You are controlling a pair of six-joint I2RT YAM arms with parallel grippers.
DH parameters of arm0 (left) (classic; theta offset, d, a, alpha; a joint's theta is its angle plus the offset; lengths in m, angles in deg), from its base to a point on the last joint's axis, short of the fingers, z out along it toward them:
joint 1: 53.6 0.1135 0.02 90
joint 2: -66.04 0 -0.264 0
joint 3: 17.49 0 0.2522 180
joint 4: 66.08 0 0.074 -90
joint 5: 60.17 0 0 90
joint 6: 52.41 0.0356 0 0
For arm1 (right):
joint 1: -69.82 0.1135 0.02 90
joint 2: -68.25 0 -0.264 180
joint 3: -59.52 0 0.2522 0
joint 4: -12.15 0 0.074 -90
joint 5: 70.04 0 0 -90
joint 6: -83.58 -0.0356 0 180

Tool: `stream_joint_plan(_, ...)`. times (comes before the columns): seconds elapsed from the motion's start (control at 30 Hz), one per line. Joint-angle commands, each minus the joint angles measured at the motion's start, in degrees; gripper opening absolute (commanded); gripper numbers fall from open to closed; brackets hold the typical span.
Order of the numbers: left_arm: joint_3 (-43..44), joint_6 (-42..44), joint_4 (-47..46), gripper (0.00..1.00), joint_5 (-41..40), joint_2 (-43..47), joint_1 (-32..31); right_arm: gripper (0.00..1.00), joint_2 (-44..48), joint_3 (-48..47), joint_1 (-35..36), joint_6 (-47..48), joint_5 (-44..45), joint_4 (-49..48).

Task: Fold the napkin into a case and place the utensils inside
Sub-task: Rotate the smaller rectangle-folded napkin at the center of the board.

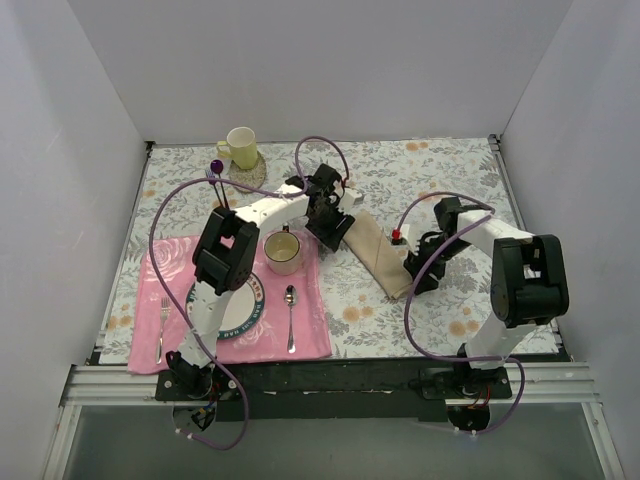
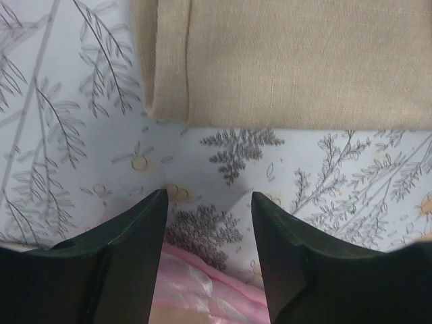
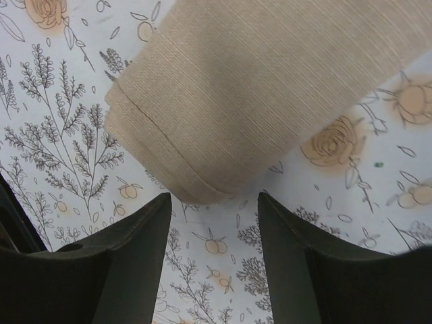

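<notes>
Left tool (image 2: 209, 199) released, fingers apart, nothing between. It hovers just short of napkin (image 2: 290, 61) at its folded edge. Right tool (image 3: 214, 202) released too, empty, just beside napkin's rounded near end.

Nearest me: small fork (image 1: 163, 330) and spoon (image 1: 290, 318) flat on pink placemat (image 1: 310, 335), either side of plate (image 1: 252, 305) — well apart from napkin.

Mid-counter (image 1: 440, 170): napkin folded to narrow oblong, lying diagonally between my two tools.

Far edge — yellow mug (image 1: 240, 147).
</notes>
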Motion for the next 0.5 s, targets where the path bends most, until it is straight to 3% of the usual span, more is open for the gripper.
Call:
stream_joint_plan(0.0, 3.5, 1.6, -1.6, 0.52, -0.8, -2.7, 0.2, 0.62, 0.4, 1.9, 3.0, 0.6, -1.0, -2.3)
stream_joint_plan(0.47, 7.1, -1.9, -7.0, 0.57, 5.4, -6.0, -2.4, 0.61, 2.4, 6.3, 14.8, -2.8, -4.6, -3.0)
